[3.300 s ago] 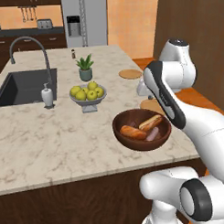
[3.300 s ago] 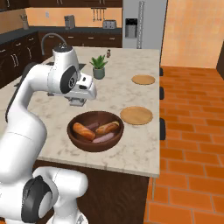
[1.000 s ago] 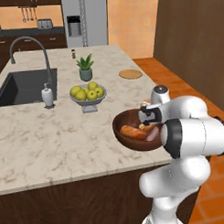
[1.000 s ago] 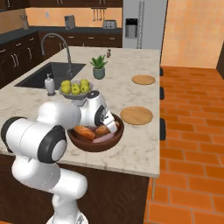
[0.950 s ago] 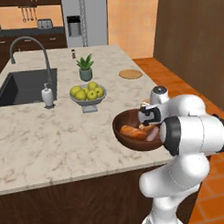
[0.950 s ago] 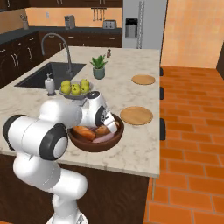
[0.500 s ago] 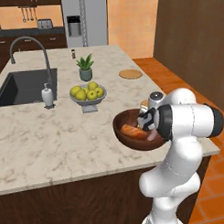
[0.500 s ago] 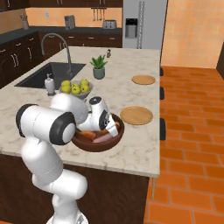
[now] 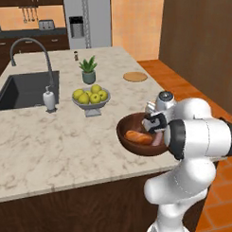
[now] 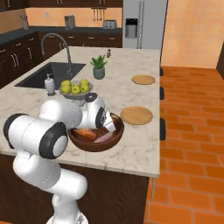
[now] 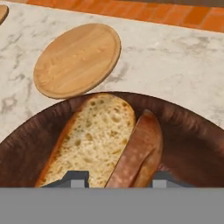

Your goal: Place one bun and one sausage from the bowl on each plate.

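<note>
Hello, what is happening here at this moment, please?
A white robot arm has its gripper lowered into the wooden bowl at the counter edge. Its fingertips stand on either side of a bun. Whether it already grips the bun is unclear. The nearest wooden plate, just beyond the bowl, has nothing on it.

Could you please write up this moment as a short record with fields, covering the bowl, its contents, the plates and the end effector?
bowl: dark wooden bowl near the counter's front edge
contents: two buns and two sausages
near plate: wooden plate, nothing on it, right of the bowl
far plate: wooden plate, nothing on it
end effector: end effector down in the bowl, fingertips either side of a bun; grip cannot be confirmed
</note>
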Robot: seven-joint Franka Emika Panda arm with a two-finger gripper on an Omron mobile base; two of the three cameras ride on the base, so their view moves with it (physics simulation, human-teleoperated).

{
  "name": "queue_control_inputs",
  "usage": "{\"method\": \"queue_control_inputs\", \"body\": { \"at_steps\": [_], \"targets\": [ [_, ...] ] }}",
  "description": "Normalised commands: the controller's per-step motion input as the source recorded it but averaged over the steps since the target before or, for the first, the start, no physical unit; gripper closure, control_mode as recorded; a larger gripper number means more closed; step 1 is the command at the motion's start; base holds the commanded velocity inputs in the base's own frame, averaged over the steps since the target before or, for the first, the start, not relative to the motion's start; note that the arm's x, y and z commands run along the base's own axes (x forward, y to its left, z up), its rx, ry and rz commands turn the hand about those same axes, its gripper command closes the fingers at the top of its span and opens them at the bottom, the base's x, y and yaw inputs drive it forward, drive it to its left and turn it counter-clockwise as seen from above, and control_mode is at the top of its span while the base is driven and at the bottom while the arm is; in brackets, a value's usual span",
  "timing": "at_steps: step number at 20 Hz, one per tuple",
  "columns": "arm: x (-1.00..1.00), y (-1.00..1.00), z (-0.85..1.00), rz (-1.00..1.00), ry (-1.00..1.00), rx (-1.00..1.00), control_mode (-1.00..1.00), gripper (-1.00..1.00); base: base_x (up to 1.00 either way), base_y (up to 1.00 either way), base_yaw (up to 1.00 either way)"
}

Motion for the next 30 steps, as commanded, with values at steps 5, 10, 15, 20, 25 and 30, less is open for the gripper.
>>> {"method": "queue_control_inputs", "body": {
  "at_steps": [5,10,15,20,25,30],
  "targets": [
    [-0.73,-0.16,1.00,0.00,0.03,0.25,-1.00,1.00,0.00,0.00,0.00],
    [-0.52,0.00,1.00,0.00,0.21,0.16,-1.00,1.00,0.00,0.00,0.00],
    [-0.30,0.09,0.96,0.00,0.39,0.03,-1.00,1.00,0.00,0.00,0.00],
    [-0.72,0.00,0.69,0.00,0.23,0.01,-1.00,1.00,0.00,0.00,0.00],
    [-0.17,0.00,0.05,0.00,0.01,0.00,1.00,1.00,-0.75,-0.43,0.00],
    [0.00,0.00,0.00,0.00,0.00,0.00,1.00,1.00,-0.06,-1.00,0.34]
  ]
}}
